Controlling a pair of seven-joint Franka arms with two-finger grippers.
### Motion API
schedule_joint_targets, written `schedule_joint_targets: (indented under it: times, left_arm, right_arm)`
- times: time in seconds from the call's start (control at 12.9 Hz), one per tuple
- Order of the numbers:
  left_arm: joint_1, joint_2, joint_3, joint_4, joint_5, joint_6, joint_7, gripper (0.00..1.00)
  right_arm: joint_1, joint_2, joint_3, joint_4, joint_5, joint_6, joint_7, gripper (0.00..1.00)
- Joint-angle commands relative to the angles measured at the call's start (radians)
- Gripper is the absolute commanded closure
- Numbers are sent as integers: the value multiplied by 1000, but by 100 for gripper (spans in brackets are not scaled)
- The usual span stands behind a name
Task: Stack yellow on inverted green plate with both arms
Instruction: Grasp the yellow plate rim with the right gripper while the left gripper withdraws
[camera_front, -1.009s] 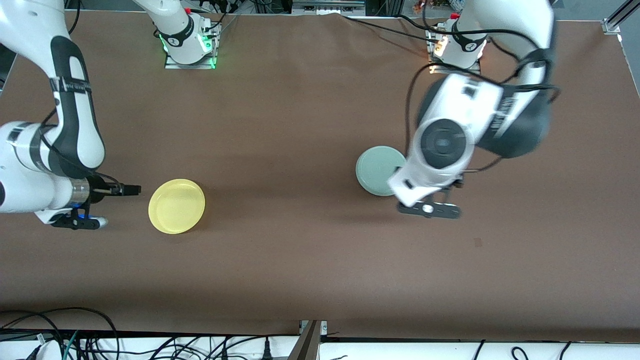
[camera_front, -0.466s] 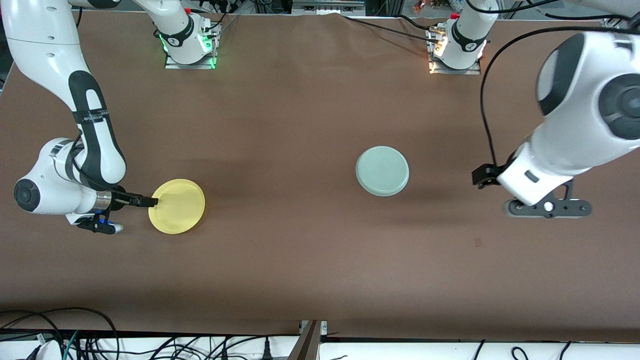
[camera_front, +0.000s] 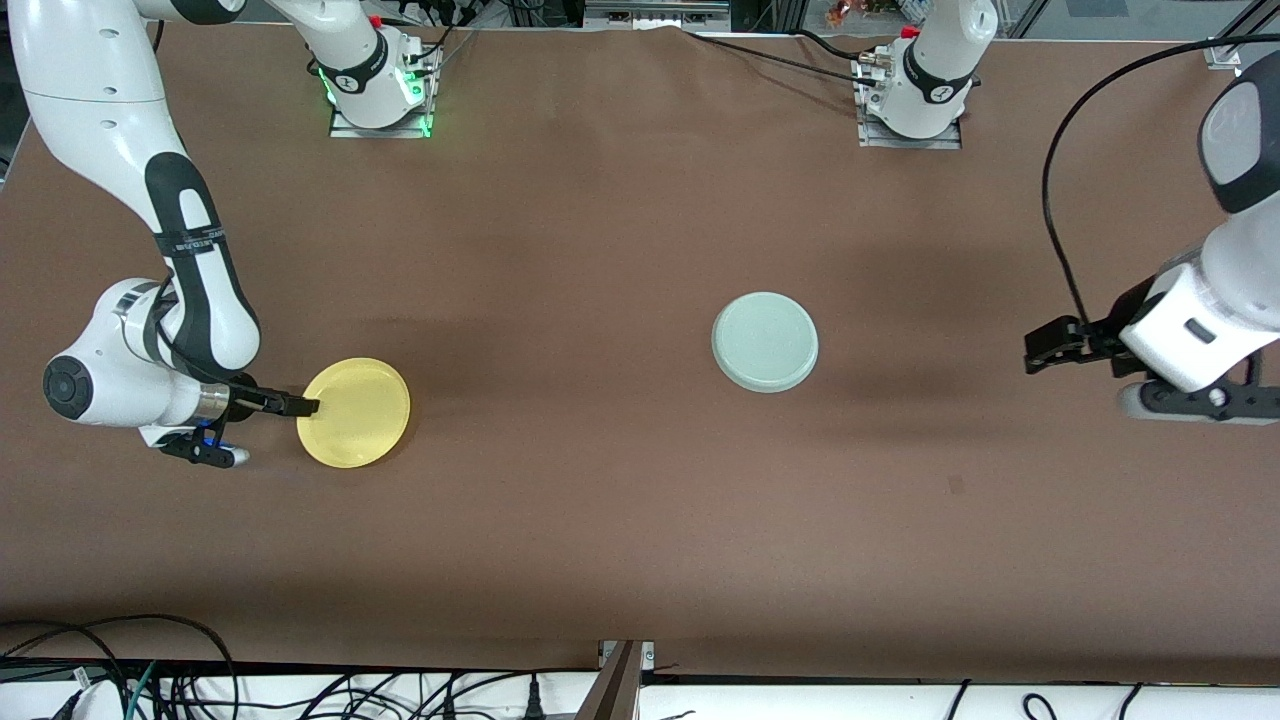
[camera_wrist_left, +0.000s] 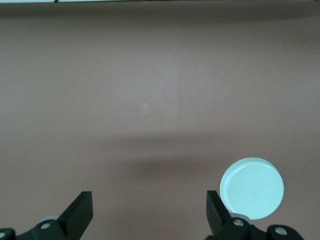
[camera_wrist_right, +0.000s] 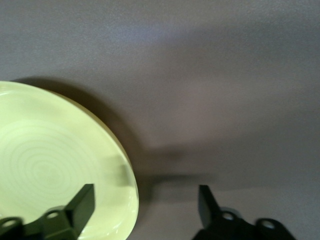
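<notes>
Yellow plate (camera_front: 354, 412) lies right way up toward the right arm's end of the table (camera_front: 600, 520); the right gripper (camera_front: 300, 406) straddles its rim, fingers apart, not clamped. Well apart, the green plate (camera_front: 765, 341) lies upside down. The left gripper (camera_wrist_left: 150, 215), wide open and empty, hangs over the left arm's end.

Two plates are sitting on the one brown table (camera_front: 600, 520): one yellow plate (camera_front: 354, 412) and one green plate (camera_front: 765, 341), the green one lying upside down. Two white arms are standing over them, each carrying one black two-finger gripper: one right gripper (camera_front: 298, 405) and one left gripper (camera_front: 1045, 350), four fingers in all.
</notes>
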Motion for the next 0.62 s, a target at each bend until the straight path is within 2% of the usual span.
schedule_joint_targets:
  times: [0.0, 0.23, 0.31, 0.47, 0.54]
  left_arm:
    - [14, -166, -4, -234, -19, 91, 10, 0]
    - [16, -270, -10, -387, -14, 123, 10, 0]
    - [16, -321, -13, -446, -14, 137, 13, 0]
    - [16, -344, -19, -470, 36, 125, 13, 0]
    - [14, -344, -20, -465, 68, 123, 13, 0]
  right_arm:
    - [-3, -9, 14, -31, 23, 43, -13, 40]
    - [-1, -6, 20, -33, 29, 47, -13, 62]
    - [-1, -6, 20, -34, 30, 47, -16, 73]
    - [2, -9, 29, -28, 35, 36, -19, 100]
    - [2, -15, 43, -24, 35, 30, -19, 100]
